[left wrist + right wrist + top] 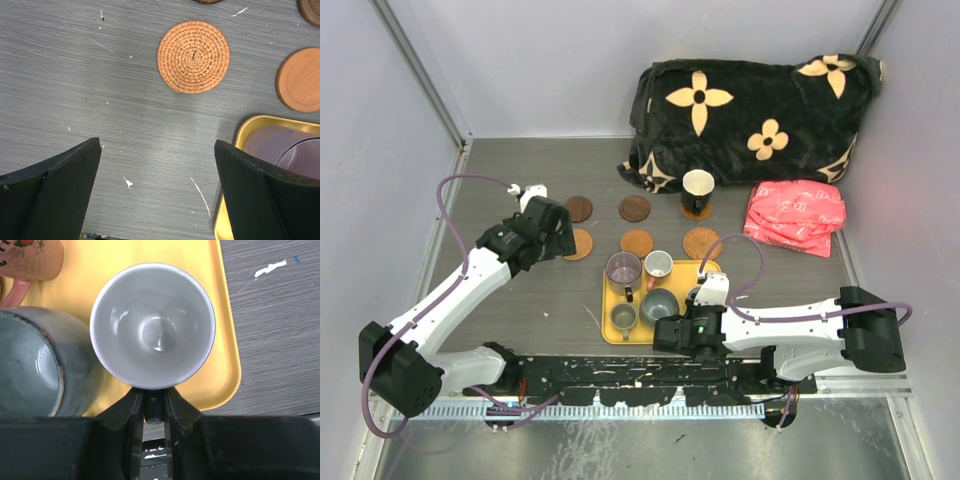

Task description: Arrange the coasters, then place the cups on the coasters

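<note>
Cups [660, 305] six, black cup [698, 188] on a brown coaster [698, 213], five in the yellow tray [150, 252], pale grey cup [152, 325] among them plain only to right wrist camera, right gripper [153, 399] clamped on its handle, six coasters [637, 242] on table [520, 165], left gripper [157, 165] spread wide.

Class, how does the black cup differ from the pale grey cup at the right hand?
The black cup stands on a coaster; the pale grey cup is over the yellow tray. The black cup is free; the pale grey cup's handle is pinched by the right hand. The black cup is cream inside, the pale grey cup whitish. Both are upright.
</note>
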Robot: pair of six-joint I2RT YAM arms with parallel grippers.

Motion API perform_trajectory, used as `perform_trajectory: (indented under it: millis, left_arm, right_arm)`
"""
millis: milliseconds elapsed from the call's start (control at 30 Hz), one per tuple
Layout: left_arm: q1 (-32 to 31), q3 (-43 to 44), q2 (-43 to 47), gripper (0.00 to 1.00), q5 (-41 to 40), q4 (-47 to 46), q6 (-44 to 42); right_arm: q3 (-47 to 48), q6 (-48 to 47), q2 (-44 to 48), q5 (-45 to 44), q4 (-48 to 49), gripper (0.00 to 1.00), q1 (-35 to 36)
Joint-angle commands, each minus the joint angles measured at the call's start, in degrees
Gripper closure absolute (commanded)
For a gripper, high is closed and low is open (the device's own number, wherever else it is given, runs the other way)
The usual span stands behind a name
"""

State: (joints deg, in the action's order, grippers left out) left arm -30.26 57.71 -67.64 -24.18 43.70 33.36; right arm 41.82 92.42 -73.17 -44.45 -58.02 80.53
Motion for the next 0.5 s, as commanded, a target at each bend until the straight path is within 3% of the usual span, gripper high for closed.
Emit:
perform_trajectory:
  millis: [0, 267, 467]
  left_arm:
    - [0.03, 0.73, 0.1, 0.02, -0.23, -0.9, -0.32]
    - [0.03, 0.65, 0.3, 0.02, -0.38, -0.83, 0.05]
    - [0.02, 1.7, -0.82, 0.02, -0.34, -0.77, 0.1]
  right_arm:
    - [5.86, -0.49, 0.45, -6.8, -4.64, 1.0, 0.25]
    - [8.73, -6.39, 4.53, -14.62, -4.81, 0.99, -1.12]
    - [8.57, -24.58, 8.19, -13.56, 6.37, 0.99, -11.91]
